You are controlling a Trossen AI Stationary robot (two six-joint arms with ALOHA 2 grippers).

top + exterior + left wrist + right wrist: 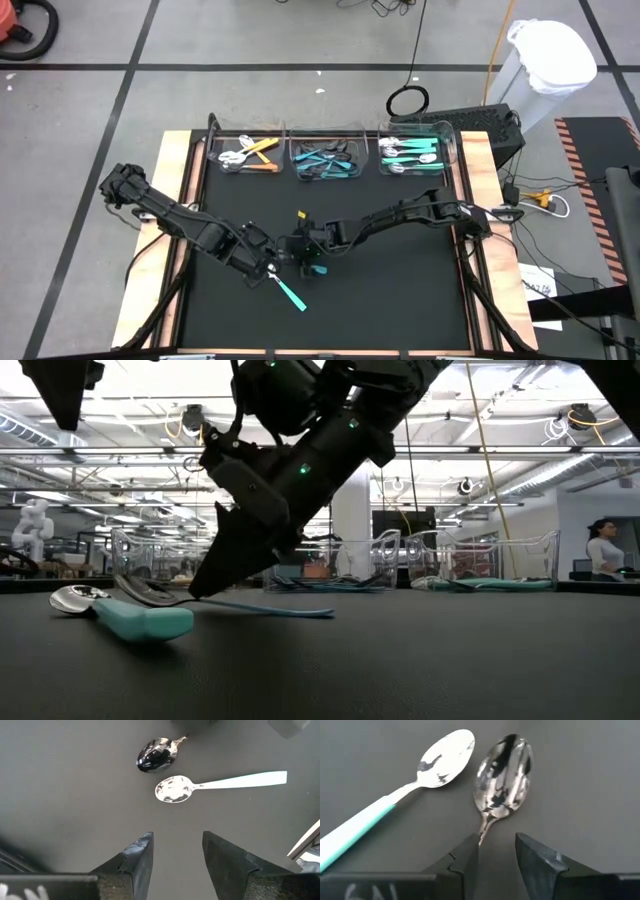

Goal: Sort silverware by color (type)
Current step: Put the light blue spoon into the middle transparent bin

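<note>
Right gripper [496, 854], fingers apart, had its left finger over the neck of the shiny dark-bowled spoon [503, 772]; its long axis ran straight ahead. Left gripper [177, 852] hovered apart nearby.

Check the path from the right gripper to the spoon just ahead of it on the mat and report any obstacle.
Nothing visible blocks it. The right gripper is open, and the handle of the shiny spoon already runs under its left finger. The teal-handled spoon lies beside it, bowls close but apart, outside the fingers. The left gripper hangs open nearby, off that line.
</note>
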